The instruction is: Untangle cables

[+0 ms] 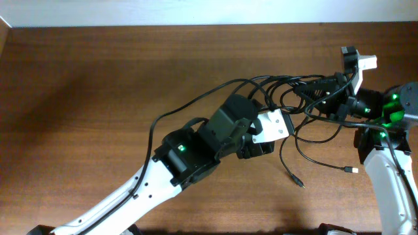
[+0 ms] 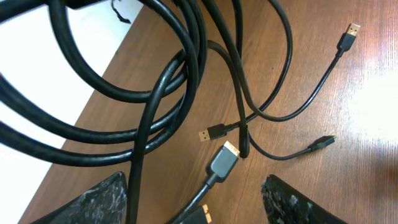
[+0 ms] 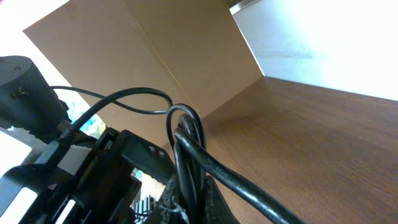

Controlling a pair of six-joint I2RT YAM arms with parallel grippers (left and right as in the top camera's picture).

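Observation:
The cables (image 1: 297,98) are thin black cords tangled in loops right of the table's middle. Two loose plug ends (image 1: 300,184) trail toward the front. My left gripper (image 1: 264,145) hangs high at the tangle's left edge. In the left wrist view it (image 2: 194,180) is open, with a cord and a grey plug (image 2: 222,162) lying between its fingers, ungripped. Metal-tipped plugs (image 2: 352,30) lie on the wood ahead. My right gripper (image 1: 324,98) is at the tangle's right side. In the right wrist view it (image 3: 194,190) is shut on a bundle of cords (image 3: 186,143).
The brown wooden table (image 1: 98,78) stretches wide to the left and back. A light wall edge (image 1: 196,13) borders its far side. The left arm (image 1: 183,156) crosses from the front left, with its own thicker wire (image 1: 196,104) looping over it.

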